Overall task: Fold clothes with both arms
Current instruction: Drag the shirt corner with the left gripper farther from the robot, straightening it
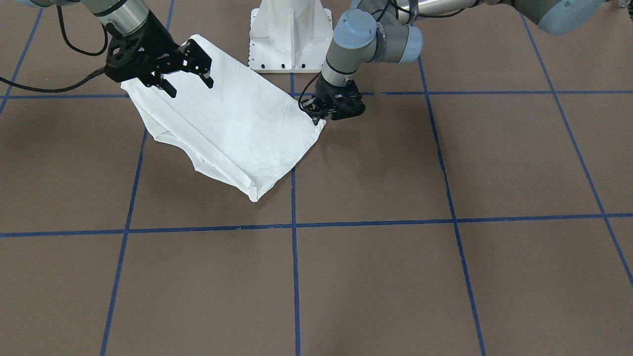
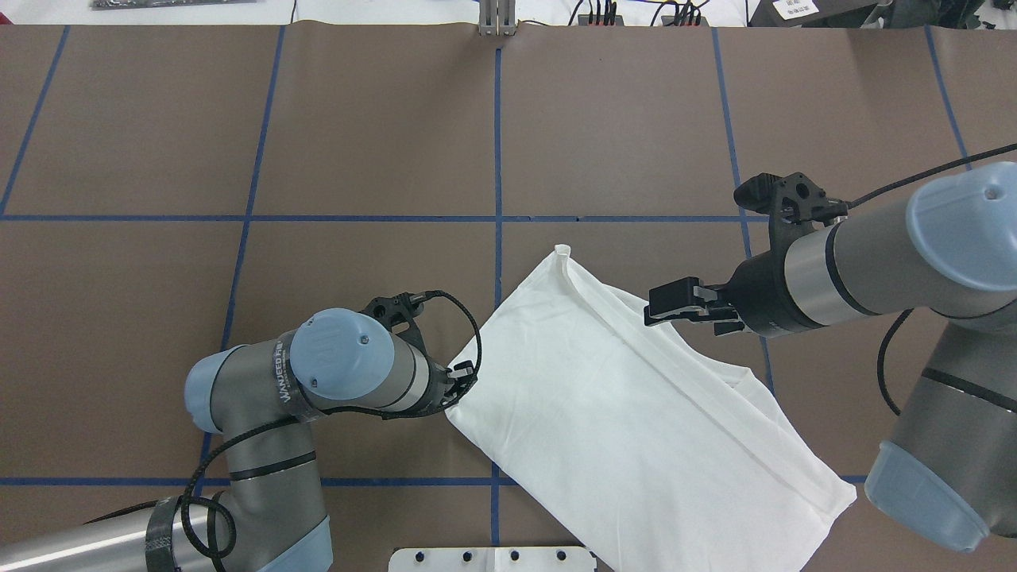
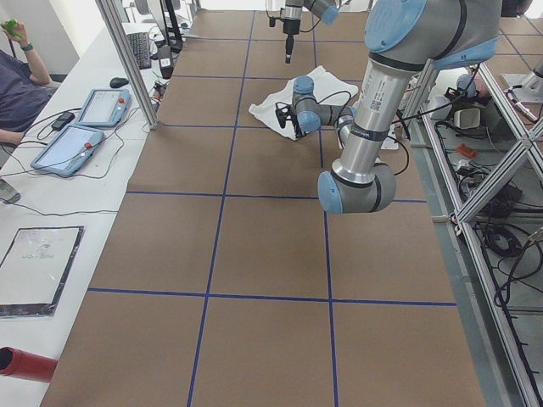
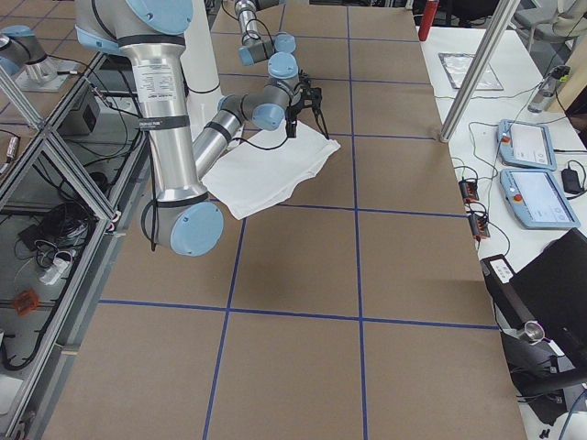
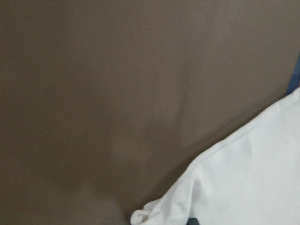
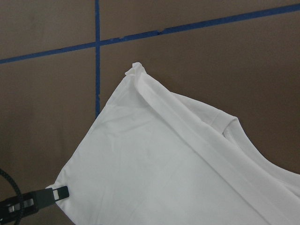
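Shirt (image 2: 620, 397) folded, flat on table (image 2: 357, 159), 5 o'clock of centre in overhead view. Right gripper (image 1: 192, 89) spread wide above its 1 o'clock edge, empty. Left gripper (image 2: 462, 375) low at 9 o'clock corner; grip unclear. Risk: one-sided pull drags shirt, undoing folds.

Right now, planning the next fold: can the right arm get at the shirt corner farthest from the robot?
Probably yes: the right tool hangs open over the shirt, with nothing between it and that corner.
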{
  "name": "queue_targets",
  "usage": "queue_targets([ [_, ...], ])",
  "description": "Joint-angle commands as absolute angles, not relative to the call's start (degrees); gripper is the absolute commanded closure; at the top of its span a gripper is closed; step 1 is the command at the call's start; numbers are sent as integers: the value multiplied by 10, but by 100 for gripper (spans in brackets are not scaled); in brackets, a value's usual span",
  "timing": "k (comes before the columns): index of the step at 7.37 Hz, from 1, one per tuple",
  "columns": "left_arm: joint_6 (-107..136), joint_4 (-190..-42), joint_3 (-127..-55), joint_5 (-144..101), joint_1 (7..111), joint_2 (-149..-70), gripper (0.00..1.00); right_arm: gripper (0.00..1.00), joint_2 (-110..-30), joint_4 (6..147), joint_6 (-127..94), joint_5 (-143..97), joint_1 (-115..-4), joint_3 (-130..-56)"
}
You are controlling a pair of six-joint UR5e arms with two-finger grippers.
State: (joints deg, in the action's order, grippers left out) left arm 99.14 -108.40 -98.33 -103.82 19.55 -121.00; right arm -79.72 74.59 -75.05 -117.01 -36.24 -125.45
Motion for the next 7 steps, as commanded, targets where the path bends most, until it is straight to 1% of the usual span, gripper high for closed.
queue_targets([
  [1,991,-1085,-989,-1057,228,-1211,100,0,-797,746,-751,-1168,-363,-1252],
  [4,953,-1084,-976,-1074,308,-1211,100,0,-795,745,-751,-1168,-366,-1251],
  [5,925,-1085,-946,-1074,334,-1223,100,0,-795,745,-751,-1165,-368,-1251],
  [6,909,-1085,-862,-1071,357,-1281,100,0,-795,745,-751,-1165,-369,-1249],
  [7,874,-1091,-814,-1071,379,-1304,100,0,-795,745,-751,-1165,-369,-1245],
])
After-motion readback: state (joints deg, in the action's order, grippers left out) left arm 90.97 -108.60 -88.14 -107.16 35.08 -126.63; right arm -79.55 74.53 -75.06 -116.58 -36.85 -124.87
